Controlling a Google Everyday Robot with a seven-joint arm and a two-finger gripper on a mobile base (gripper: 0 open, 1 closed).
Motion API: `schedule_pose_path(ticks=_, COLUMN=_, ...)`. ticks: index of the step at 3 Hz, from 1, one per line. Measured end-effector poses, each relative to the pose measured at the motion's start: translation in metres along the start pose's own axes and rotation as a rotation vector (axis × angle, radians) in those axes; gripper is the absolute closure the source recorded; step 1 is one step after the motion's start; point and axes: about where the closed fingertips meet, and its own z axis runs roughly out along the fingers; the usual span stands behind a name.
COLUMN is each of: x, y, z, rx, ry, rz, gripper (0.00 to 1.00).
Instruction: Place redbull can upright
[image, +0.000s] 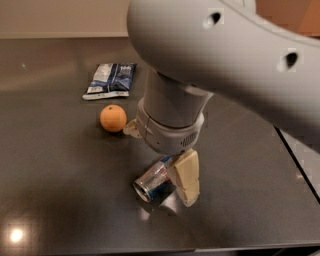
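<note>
The redbull can (151, 182) lies on its side on the dark table (55, 190), its silver end facing the front left. Its far end is hidden under my arm. My gripper (159, 166) has come down over the can and is open. One cream finger (186, 178) hovers above the can's right side, clear of the table. The other finger (131, 129) shows only partly, up and to the left, apart from the can.
An orange (113, 118) sits to the left of the gripper. A blue-and-white snack bag (110, 80) lies behind it. The table's right edge (295, 160) runs diagonally at the right. My large grey arm (225, 55) covers the upper right.
</note>
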Motion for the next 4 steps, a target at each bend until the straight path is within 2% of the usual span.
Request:
schedule_pose_path(ticks=2, x=-0.007, y=0.004, z=0.041, rx=-0.078, ry=0.001, rz=-0.095, gripper=0.00)
schedule_pose_path(ticks=3, x=-0.008, y=0.005, z=0.052, rx=-0.099, ry=0.015, rz=-0.118, gripper=0.17)
schedule_pose_path(ticks=4, x=-0.010, y=0.007, z=0.057, rx=-0.117, ry=0.026, rz=-0.128, gripper=0.41)
